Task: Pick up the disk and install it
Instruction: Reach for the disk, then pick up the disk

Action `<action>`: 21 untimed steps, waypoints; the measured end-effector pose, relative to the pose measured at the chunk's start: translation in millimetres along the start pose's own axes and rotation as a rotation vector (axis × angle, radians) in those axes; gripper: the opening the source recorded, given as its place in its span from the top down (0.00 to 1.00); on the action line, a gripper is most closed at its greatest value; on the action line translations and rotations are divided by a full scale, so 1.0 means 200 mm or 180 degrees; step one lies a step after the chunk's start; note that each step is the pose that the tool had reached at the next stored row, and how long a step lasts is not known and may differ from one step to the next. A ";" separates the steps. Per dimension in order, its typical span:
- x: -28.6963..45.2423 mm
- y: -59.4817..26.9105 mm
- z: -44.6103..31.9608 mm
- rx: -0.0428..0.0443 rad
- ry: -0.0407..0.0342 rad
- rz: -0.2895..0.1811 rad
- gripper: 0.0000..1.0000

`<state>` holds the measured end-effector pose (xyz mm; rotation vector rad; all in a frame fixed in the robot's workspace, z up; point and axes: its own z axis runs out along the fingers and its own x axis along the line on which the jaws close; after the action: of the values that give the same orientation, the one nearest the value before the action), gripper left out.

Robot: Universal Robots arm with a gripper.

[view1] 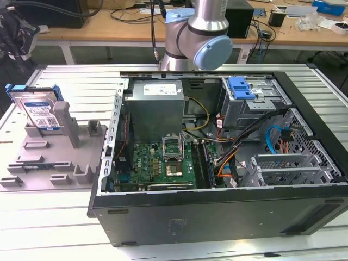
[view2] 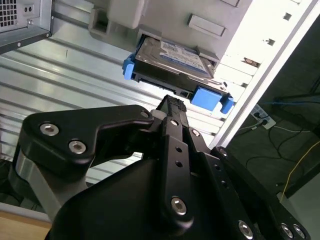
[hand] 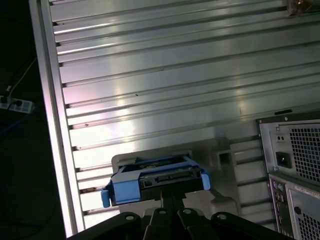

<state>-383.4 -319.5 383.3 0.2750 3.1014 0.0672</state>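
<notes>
The blue-framed silver disk (view1: 41, 113) stands tilted on edge in the grey fixture (view1: 54, 163), at the exterior view's nine o'clock.

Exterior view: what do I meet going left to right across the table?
disk, standing on edge in the grey fixture plate → tall grey post → side wall of the open PC case → power supply → blue-latched drive cage

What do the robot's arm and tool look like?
The arm is a silver metal tube on a grey rounded joint with light-blue round caps. The tool is matt black, built of angular linked bars with silver screw heads.
</notes>
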 end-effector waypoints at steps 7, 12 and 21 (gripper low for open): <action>0.069 0.026 0.000 0.0000 -0.0001 0.0017 0.89; 0.069 0.028 0.000 0.0001 0.0000 0.0017 0.89; 0.070 0.031 0.001 0.0001 -0.0001 0.0016 0.89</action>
<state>-396.1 -311.0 383.1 0.2830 3.1007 0.0669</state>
